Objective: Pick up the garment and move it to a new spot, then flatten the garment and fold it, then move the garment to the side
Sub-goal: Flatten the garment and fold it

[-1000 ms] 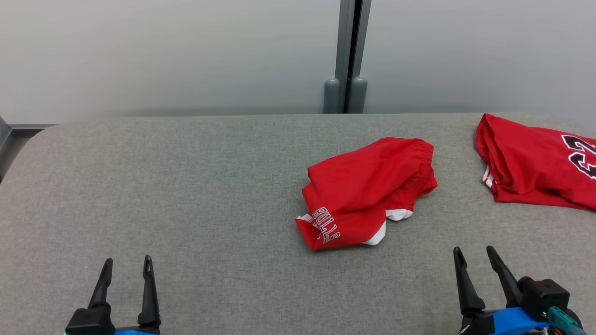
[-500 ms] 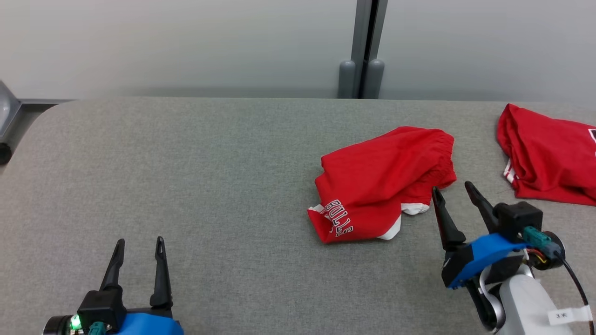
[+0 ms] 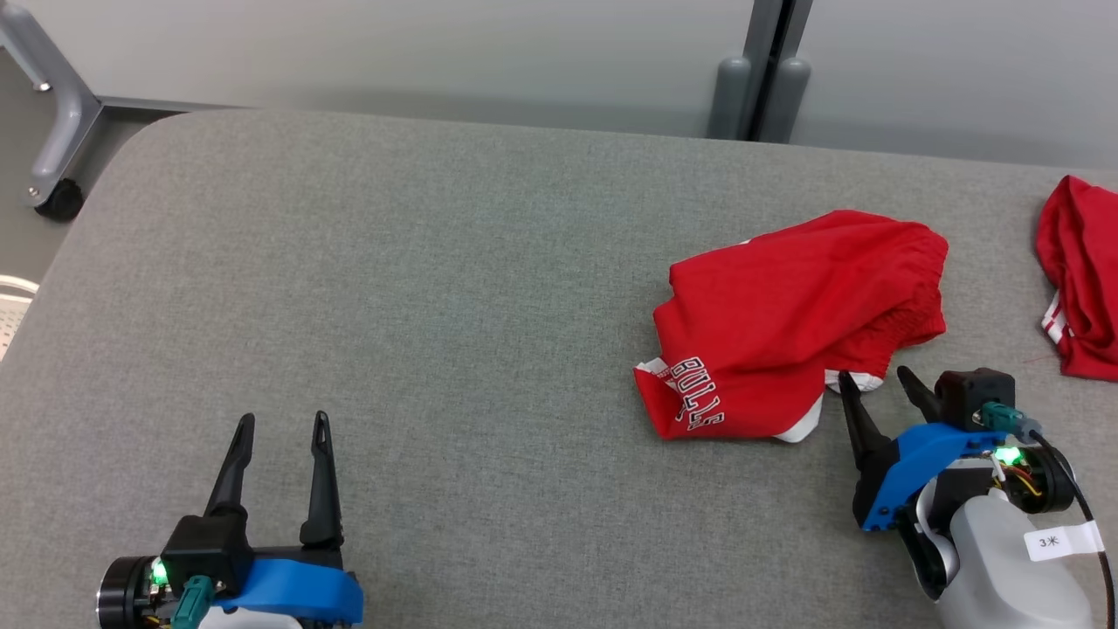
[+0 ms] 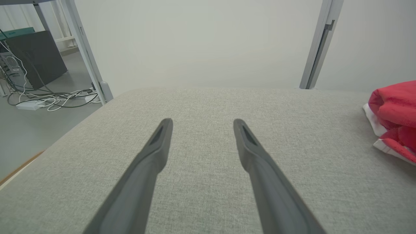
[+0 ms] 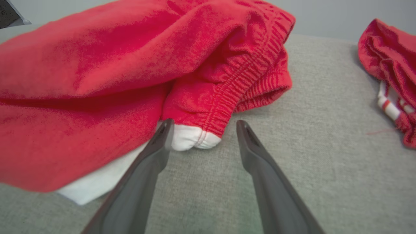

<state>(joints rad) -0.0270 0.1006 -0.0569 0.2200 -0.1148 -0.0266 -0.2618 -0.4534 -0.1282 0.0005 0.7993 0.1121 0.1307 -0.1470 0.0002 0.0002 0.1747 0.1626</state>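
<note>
Bright, even light; soft shadows under the red shorts (image 3: 799, 323); wrist views blurred and bowed at edges.

The left tool (image 3: 284, 417) sits at the lower left of the head view. Its two long dark fingers (image 3: 324, 472) stand well apart and point up that view with nothing between them, rising from a blue housing (image 3: 293, 590) with a green light beside it. The right tool (image 3: 873, 374) reaches further forward at the lower right, leaning a little leftward. Its jaws are likewise spread wide and empty, on a blue mount (image 3: 917, 459) ahead of a pale forearm (image 3: 996, 568).
</note>
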